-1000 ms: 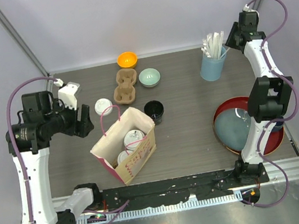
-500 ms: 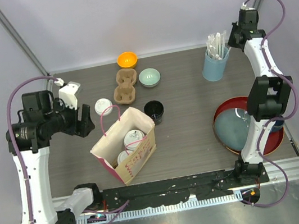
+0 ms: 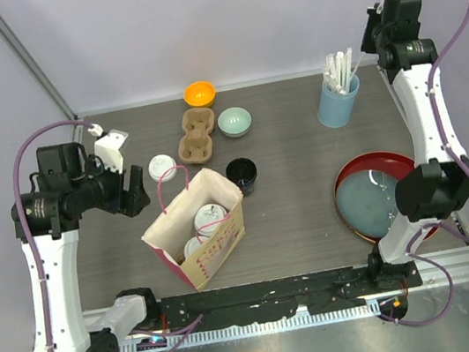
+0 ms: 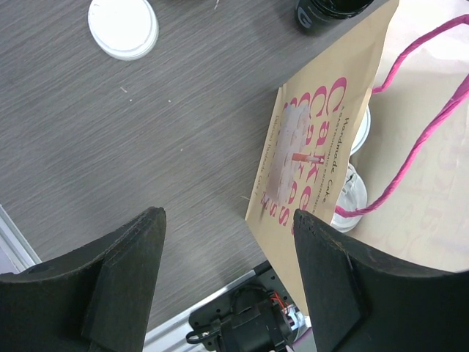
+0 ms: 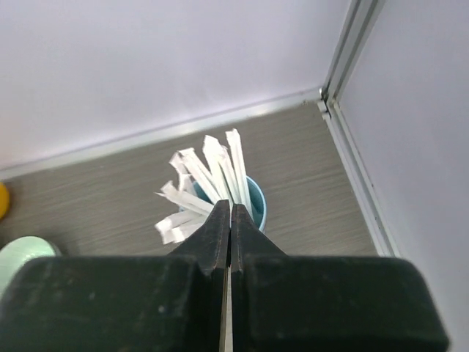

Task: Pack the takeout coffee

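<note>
Drawing one straw out of the tumbler (image 5: 255,202) looks to be the step in hand. It wants a straight upward pull, so that the other straws (image 5: 209,176) are not dragged along and the tumbler, near the far right corner of the table (image 3: 294,157), does not tip. The right gripper (image 5: 230,209) is pinched fully shut just above the bundle. A straw is caught between its fingers. That arm is stretched tall, its forearm nearly upright and the wrist bent to aim the fingers down at the tumbler from the right edge.

The left gripper (image 4: 229,220) hangs wide open and empty above bare table, between the bag (image 4: 315,147) and the left edge. Its arm is folded at the elbow, with the forearm reaching in level from the left.

At least two lidded cups (image 3: 209,213) sit inside the open bag, which stands toward the front edge, left of centre. One black cup (image 3: 241,175) stands uncovered on the table, touching or just beside the bag's far right corner. A white lid (image 3: 163,167) lies just beyond the bag's far left side, near the left gripper. I judge it belongs on that cup before the cup is packed.
</note>
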Controlling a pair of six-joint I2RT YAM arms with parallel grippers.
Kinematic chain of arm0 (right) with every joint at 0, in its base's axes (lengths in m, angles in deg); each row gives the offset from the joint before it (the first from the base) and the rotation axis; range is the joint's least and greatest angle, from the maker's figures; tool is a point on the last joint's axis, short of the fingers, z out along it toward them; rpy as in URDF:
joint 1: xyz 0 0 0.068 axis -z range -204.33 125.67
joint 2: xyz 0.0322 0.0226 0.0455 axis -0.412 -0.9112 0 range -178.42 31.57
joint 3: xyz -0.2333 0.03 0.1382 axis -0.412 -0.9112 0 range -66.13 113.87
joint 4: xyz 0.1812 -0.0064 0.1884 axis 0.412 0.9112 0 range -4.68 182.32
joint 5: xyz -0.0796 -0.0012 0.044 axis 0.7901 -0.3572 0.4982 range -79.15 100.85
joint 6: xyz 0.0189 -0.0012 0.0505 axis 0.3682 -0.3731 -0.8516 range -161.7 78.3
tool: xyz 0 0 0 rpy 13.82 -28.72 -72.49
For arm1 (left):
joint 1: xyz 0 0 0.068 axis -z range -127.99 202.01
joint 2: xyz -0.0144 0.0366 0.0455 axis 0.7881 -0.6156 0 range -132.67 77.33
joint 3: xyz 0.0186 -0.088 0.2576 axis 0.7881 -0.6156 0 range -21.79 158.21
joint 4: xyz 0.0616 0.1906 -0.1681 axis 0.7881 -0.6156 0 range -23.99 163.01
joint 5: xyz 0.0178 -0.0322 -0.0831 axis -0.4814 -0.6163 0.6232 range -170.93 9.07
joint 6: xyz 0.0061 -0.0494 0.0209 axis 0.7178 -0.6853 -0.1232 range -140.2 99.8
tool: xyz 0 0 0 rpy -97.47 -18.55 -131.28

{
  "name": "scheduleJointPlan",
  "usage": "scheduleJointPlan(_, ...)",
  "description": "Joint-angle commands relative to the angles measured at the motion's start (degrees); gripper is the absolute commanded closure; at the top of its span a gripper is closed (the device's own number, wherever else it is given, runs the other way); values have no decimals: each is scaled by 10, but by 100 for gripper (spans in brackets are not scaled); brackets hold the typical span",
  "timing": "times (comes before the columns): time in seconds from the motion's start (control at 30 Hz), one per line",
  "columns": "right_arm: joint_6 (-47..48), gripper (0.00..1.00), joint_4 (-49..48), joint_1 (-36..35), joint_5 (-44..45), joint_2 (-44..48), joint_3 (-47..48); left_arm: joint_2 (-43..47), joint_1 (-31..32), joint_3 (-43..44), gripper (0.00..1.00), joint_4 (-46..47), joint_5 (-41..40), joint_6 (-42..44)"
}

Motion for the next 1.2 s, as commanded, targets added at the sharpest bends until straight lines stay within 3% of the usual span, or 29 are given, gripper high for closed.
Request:
scheduleJointPlan(0.0, 24, 99, 0, -35, 32, 105, 22, 16, -3, -9, 26, 6, 18, 1)
scheduleJointPlan(0.1, 31, 99, 1, -81, 35, 162, 16, 21, -3, -12, 25, 5, 20, 2)
scheduleJointPlan(0.2, 28, 99, 1, -131, -19, 217, 11, 24, -3, -13, 26, 5, 24, 0)
scheduleJointPlan(0.47, -74, 99, -77, -257, -366, 309, -97, 28, -3, -16, 25, 5, 27, 1)
scheduleJointPlan(0.6, -134, 99, -129, -320, -445, 312, -127, 29, -3, -16, 25, 5, 27, 0)
scheduleJointPlan(0.77, -162, 99, -134, -411, -493, 278, -117, 31, -3, -20, 25, 5, 25, 1)
scheduleJointPlan(0.9, -55, 99, 7, -508, -426, 206, -58, 34, -4, -22, 25, 5, 24, 3)
scheduleJointPlan(1.0, -45, 99, -9, -537, -394, 179, -75, 34, -3, -22, 25, 5, 23, 3)
scheduleJointPlan(1.07, -64, 86, -44, -546, -382, 171, -110, 34, -4, -22, 25, 4, 21, 5)
scheduleJointPlan(1.1, -65, 64, -52, -546, -370, 168, -113, 32, -4, -21, 25, 4, 21, 5)
scheduleJointPlan(1.17, -38, 52, -32, -546, -300, 151, -90, 32, -3, -20, 25, 3, 20, 6)
